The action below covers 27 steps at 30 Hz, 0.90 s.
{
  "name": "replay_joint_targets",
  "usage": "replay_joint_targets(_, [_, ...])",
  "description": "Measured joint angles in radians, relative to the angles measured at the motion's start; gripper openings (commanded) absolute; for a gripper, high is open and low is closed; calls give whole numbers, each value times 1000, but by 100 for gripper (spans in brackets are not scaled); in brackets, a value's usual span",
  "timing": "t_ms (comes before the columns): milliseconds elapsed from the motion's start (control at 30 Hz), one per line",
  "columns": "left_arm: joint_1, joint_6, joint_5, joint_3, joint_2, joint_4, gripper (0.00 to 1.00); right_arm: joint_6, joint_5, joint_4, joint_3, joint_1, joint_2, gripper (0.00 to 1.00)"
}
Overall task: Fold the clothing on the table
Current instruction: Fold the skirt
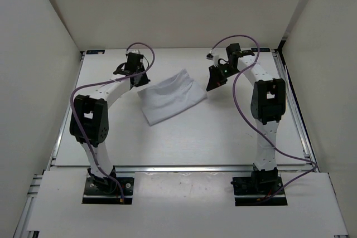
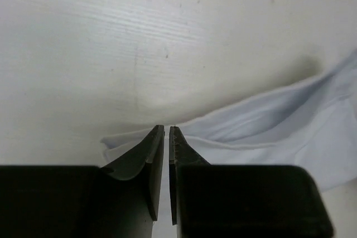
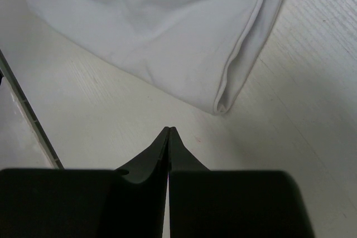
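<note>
From my station I see the clothing (image 1: 170,98) lying on the far half of the table (image 1: 184,149), about midway between the left and right edges and nearer the far edge than the near one. It is a plain white, rumpled, roughly 4-sided piece, set askew to the tabletop's edges, with 1 corner pointing toward the near-left.

The left gripper (image 2: 167,129) is at the clothing's left corner. In the left wrist view its 2 fingers (image 2: 153,154) stand drawn in to a thin slit, tips above the tabletop. The fabric's edge runs behind them and shows on both sides of the tips. I read that as an empty gripper held above the cloth. To the right of the fingers the fabric rises in soft folds.

The right gripper (image 3: 169,130) is by the clothing's right side, near it but apart from it. Its jaws are pressed fully together with nothing between them. In the right wrist view a doubled, hemmed corner (image 3: 223,101) of the cloth lies just beyond the tips, with bare tabletop between. A metal rail (image 3: 28,115) shows at the left of that view.

Purple cables (image 1: 245,118) loop from both arms. White walls (image 1: 33,54) stand along the left, far and right edges of the tabletop.
</note>
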Motion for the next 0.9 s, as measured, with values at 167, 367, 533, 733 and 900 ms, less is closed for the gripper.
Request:
replay_joint_targets(167, [-13, 12, 27, 41, 0, 18, 31, 1, -6, 1, 0, -2, 0, 6])
replay_joint_targets(367, [-140, 39, 141, -66, -42, 43, 42, 0, -54, 2, 0, -9, 0, 66])
replay_joint_targets(533, [-249, 43, 213, -181, -61, 42, 66, 41, -103, 54, -36, -16, -5, 79])
replay_joint_targets(733, [-250, 18, 231, -171, -46, 53, 79, 134, -141, 111, -195, -34, -9, 69])
replay_joint_targets(900, [-219, 11, 238, -119, 35, 53, 80, 186, -155, 138, -224, -46, -9, 72])
